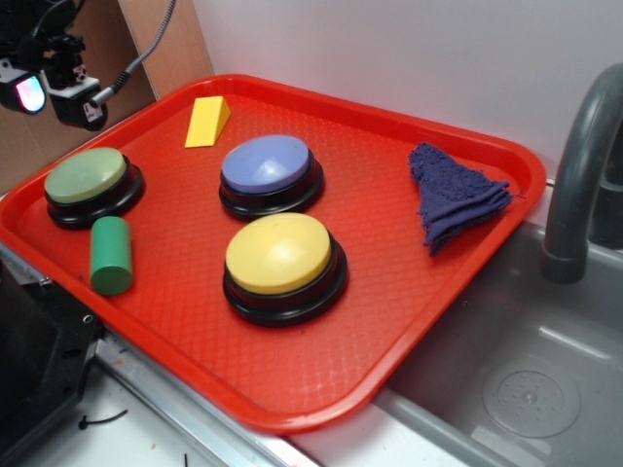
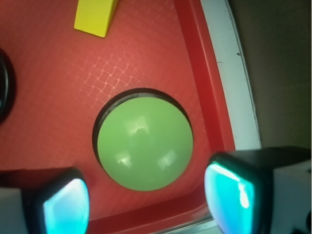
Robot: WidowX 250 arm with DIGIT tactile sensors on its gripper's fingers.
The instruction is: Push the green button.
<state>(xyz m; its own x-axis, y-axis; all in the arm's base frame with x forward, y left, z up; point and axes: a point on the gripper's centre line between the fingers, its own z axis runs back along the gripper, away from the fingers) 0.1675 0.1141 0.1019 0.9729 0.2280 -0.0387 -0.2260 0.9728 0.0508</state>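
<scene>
Two glowing cyan finger pads (image 2: 66, 207) fill the bottom of the wrist view, set wide apart with nothing between them — the gripper (image 2: 146, 202) is open and empty, hanging above the tray's corner. Right beyond them, the green button (image 2: 145, 146), pale dome on a black ring, sits near the red tray (image 2: 204, 97) rim and looks squarely lined up under the camera.

How will it handle? My read: hard, glossy plastic, highlights all over it, so slippery on the slope. No grasp needed here; press straight down on the crown, where a fingertip won't skid off. It probably gives a short springy travel, and its broad base should stay put.

Moving outward, the exterior view shows a dark green cylinder (image 1: 111, 255) lying just beside the button, then the yellow button (image 1: 280, 255), the blue button (image 1: 267, 165), a yellow wedge (image 1: 207, 122), and a folded blue cloth (image 1: 455, 195) well apart at the far side.

Hidden stuff: the arm is cropped at the exterior frame's edge, so its height above the dome is hard to judge.
</scene>
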